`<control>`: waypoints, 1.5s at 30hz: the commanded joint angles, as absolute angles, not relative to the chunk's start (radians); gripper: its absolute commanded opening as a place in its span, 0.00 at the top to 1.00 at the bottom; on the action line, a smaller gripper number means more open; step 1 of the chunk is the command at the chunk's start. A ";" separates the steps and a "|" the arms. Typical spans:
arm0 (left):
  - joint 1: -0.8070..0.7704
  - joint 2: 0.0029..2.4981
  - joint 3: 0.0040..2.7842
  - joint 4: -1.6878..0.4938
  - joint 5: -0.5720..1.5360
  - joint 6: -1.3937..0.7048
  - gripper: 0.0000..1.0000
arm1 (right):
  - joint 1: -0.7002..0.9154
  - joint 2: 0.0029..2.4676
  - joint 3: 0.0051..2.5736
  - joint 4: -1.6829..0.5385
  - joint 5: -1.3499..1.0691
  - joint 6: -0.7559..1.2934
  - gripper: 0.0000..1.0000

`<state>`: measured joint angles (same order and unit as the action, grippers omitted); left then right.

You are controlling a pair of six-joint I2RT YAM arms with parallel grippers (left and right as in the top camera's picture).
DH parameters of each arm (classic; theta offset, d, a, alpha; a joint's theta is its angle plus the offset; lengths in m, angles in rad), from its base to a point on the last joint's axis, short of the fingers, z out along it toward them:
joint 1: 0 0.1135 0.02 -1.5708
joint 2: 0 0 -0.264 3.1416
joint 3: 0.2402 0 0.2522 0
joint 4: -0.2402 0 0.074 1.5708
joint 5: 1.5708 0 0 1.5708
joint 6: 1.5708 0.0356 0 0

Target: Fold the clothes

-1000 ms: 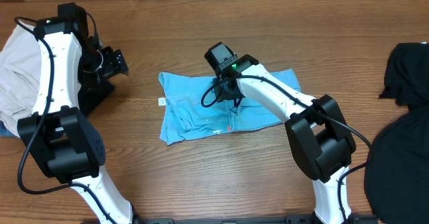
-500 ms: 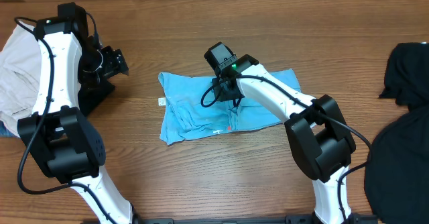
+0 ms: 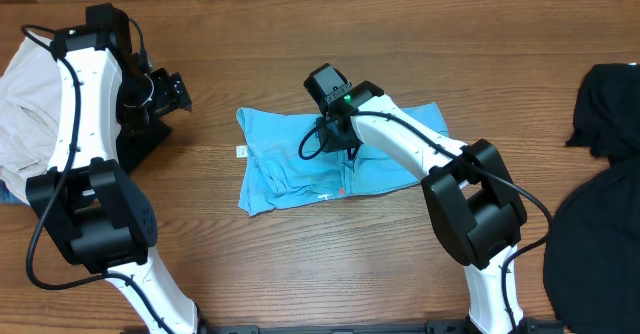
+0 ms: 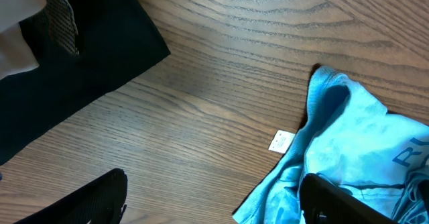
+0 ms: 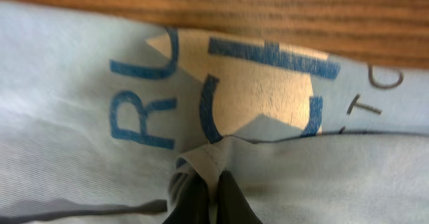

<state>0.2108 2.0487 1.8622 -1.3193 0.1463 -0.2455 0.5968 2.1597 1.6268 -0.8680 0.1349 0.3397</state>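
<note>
A light sky-blue T-shirt [image 3: 290,169] lies crumpled in the middle of the wooden table, and the right wrist view shows its printed lettering. My right gripper [image 3: 337,140] is down on the shirt's upper middle. In the right wrist view this right gripper [image 5: 214,187] is shut, pinching a raised fold of the T-shirt [image 5: 67,83]. My left gripper [image 3: 172,92] hovers to the left of the shirt and holds nothing. The left gripper [image 4: 211,207] is open wide over bare wood, with the T-shirt's [image 4: 362,143] left edge beside its right finger.
An off-white garment [image 3: 25,94] is heaped at the table's left edge. Black garments [image 3: 605,104] lie at the right edge and lower right [image 3: 595,244]. A black cloth [image 4: 74,70] lies near the left gripper. A small white tag [image 3: 241,152] sits by the shirt's left edge.
My right gripper has shut on a fold of the T-shirt. Both arms stay almost in place, and the left gripper remains open.
</note>
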 commanded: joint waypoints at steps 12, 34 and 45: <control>0.208 2.040 1.876 -1.320 0.154 -0.258 0.15 | 0.573 2.184 1.770 -0.795 0.130 0.281 0.35; 0.128 2.040 1.876 -1.305 0.154 -0.258 0.13 | -0.164 2.011 1.261 -0.660 -0.627 -0.214 0.18; 0.128 2.040 1.876 -1.304 0.154 -0.259 0.13 | -0.105 2.086 1.181 -0.550 -0.764 -0.214 0.46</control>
<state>0.1322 2.0487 1.8622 -1.3052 0.1463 -0.2455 -0.1207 2.0518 1.2034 -0.5499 -0.7834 -0.2111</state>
